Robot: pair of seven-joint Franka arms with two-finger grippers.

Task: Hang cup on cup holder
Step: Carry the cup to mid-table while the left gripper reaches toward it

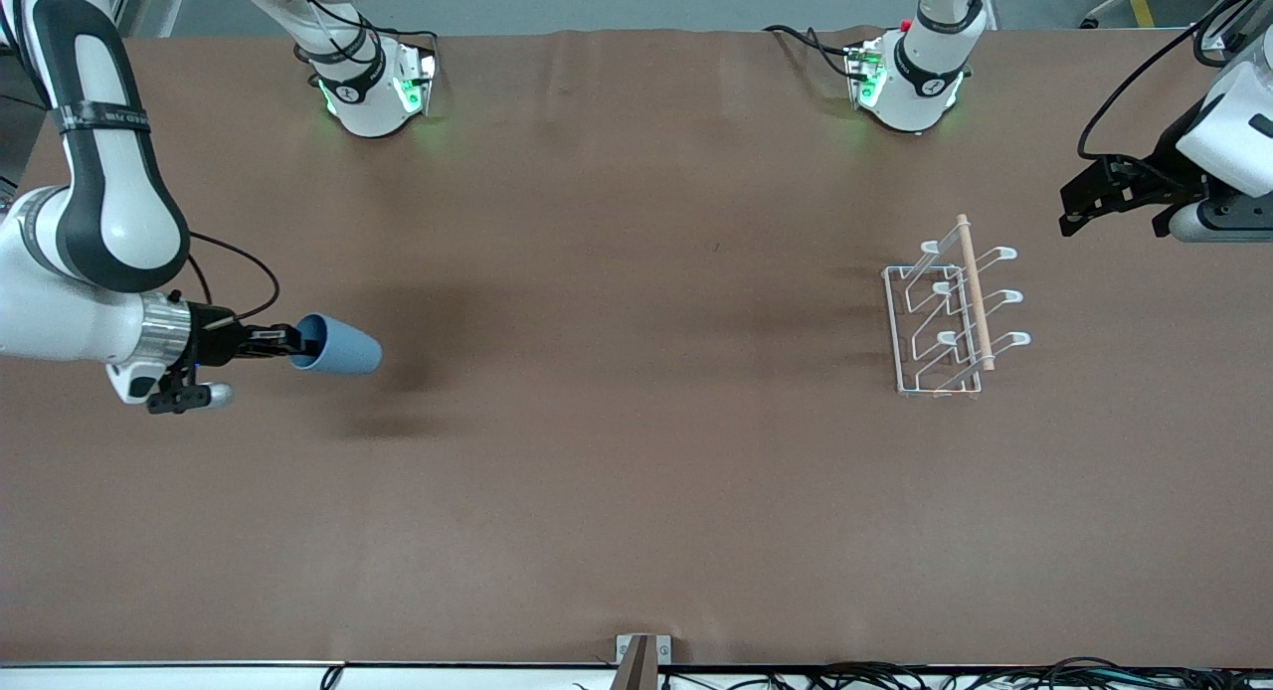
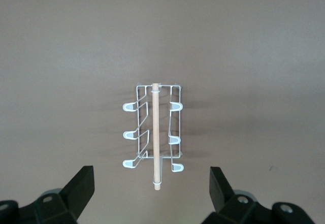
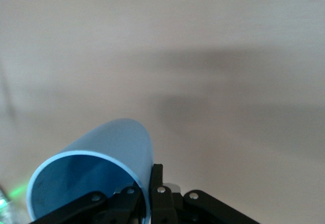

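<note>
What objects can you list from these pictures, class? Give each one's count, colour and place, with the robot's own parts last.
cup: one, light blue, lying sideways in the right gripper, over the right arm's end of the table.
cup holder: one, white wire with a pale wooden rod, standing on the table toward the left arm's end.
table: one, brown.
right gripper: one, black, pinching the cup's rim.
left gripper: one, black, fingers open, over the table beside the cup holder, waiting.

Bare brown table stretches between the cup, pinched at its rim by the right gripper in the air, and the cup holder — nothing stands in that span. The spread-fingered left gripper waits above the table near the holder, toward the left arm's end — the one thing close to the prongs.
</note>
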